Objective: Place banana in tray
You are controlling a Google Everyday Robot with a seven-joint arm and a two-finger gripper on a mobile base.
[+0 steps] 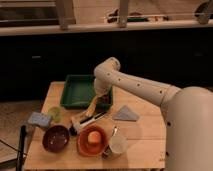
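The robot's bulky white rounded body [192, 130] fills the lower right of the camera view. Its smooth white arm [145, 90] stretches up and leftward to a rounded wrist joint [107, 70], then bends straight down. The dark two-finger gripper [101, 96] hangs below that joint, closed on a pale yellow curved banana [93, 105].

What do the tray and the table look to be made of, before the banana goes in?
The tray looks like plastic: even dark green, moulded sloping sides, matte. The table is likely wood or wood laminate: pale tan with a dull sheen. The banana shows a pale yellow, matte peel. The gripper is at the banana's upper end, by the tray's near right corner.
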